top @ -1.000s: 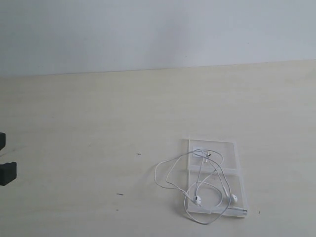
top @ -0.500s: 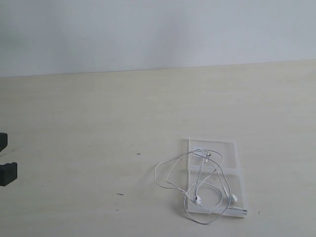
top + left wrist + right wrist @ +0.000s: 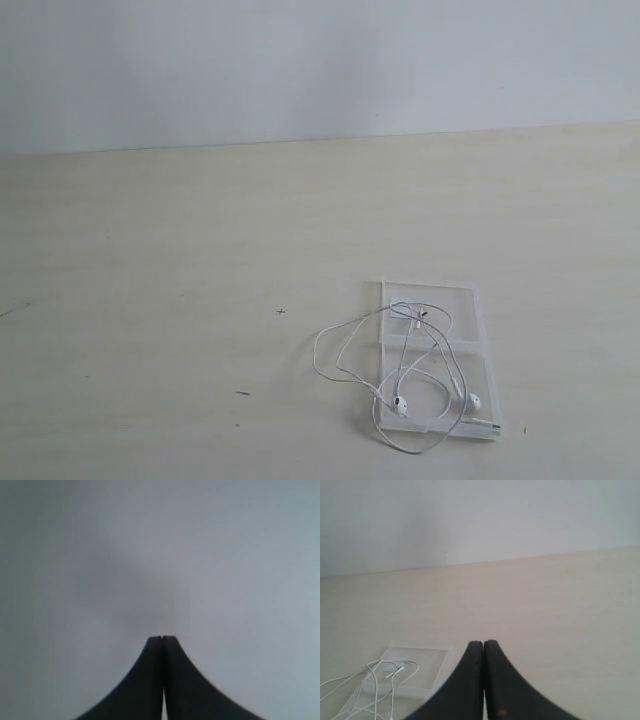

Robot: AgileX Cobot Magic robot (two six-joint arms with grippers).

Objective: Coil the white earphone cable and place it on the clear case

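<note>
One cable (image 3: 399, 404), one clear case (image 3: 456, 300) — two grippers (image 3: 163, 639) (image 3: 483, 642)

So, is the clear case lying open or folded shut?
Open: the clear case lies flat, its two panels spread side by side.

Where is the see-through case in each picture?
Exterior view: the clear case lies flat on the table, low and right of the middle.
Left wrist view: not in it; only the shut left gripper against blank grey.
Right wrist view: the case lies on the table beside the shut right gripper.
Shared landmark: the white earphone cable, draped over the case, also shows in the right wrist view.
</note>
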